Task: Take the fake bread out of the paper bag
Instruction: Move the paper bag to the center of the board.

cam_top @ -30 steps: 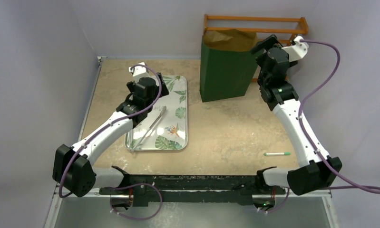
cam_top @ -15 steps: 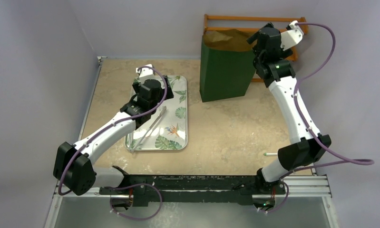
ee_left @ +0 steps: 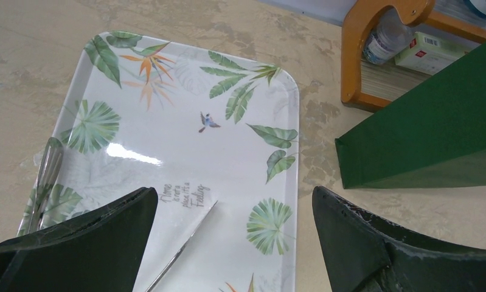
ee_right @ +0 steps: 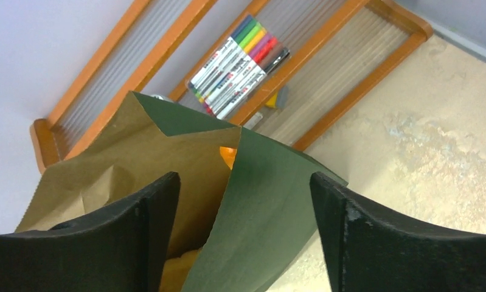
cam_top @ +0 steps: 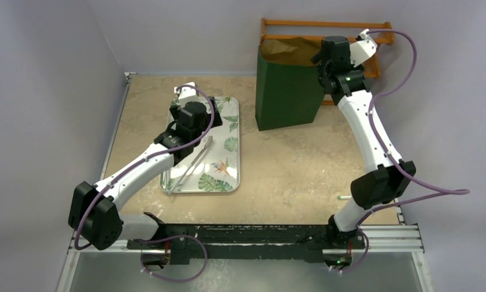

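1. Hovering my right gripper (ee_right: 239, 185) over the open mouth of the paper bag (ee_right: 270, 207). The jaws are wide apart and grip nothing.
2. The bag's top edge, a green fold with the brown lining beside it, sits in the gap between my right fingers (ee_right: 137, 231). I cannot tell whether either finger touches the paper.
3. Fake bread (ee_right: 228, 156): only orange patches show, low inside the bag behind the fold. All of it that I can see is in the bag, and I cannot count the pieces.
4. The bag stands upright at the far side of the table (cam_top: 289, 170), just in front of a wooden rack (ee_right: 325, 58) and to the right of the tray (ee_left: 167, 140).
5. A row of coloured markers (ee_right: 240, 55) lies on the rack.
6. My left gripper (ee_left: 233, 204) hangs over the leaf-patterned tray. The jaws are wide apart and empty.
7. Metal tongs (cam_top: 191, 164) lie slantwise on the tray's left half, under my left arm.
8. A green pen (cam_top: 354, 197) lies on the table at the near right, well apart from the bag.
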Motion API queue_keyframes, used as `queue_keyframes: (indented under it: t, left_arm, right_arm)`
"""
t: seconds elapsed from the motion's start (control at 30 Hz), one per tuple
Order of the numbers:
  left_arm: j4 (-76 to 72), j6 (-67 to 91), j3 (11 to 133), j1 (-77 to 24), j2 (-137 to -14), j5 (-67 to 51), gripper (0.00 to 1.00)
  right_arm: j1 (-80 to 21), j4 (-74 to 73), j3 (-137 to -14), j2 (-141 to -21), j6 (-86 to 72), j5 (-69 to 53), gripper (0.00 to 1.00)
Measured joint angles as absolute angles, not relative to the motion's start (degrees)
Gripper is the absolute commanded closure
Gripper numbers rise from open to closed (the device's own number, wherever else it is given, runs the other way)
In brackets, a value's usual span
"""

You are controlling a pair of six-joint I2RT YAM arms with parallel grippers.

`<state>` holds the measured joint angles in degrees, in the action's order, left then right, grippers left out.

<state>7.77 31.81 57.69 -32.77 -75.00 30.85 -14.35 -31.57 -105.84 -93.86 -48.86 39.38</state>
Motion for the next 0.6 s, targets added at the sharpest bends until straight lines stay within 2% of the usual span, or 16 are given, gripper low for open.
queue_keyframes:
  t: [0.2,0.4,0.5,0.6]
  left_arm:
    - [7.8,31.8,57.7,-32.8,-75.0,31.7,0.0]
    - [8.2,31.9,57.6,-32.8,-74.4,33.4,0.0]
    - [9.6,32.7,57.6,-32.8,-73.9,36.5,0.0]
    - [13.3,36.2,57.6,-32.8,-73.7,42.7,0.0]
  right_arm:
    - [-14.3,-31.9,-104.0,-94.3,-49.5,36.5,0.63]
    - [-14.3,-31.8,-98.3,-92.1,-49.9,34.1,0.92]
    - [-14.3,-31.8,-94.5,-88.8,-50.0,33.1,1.0]
    - [-14.3,-31.2,-90.6,-85.1,-49.8,32.3,1.0]
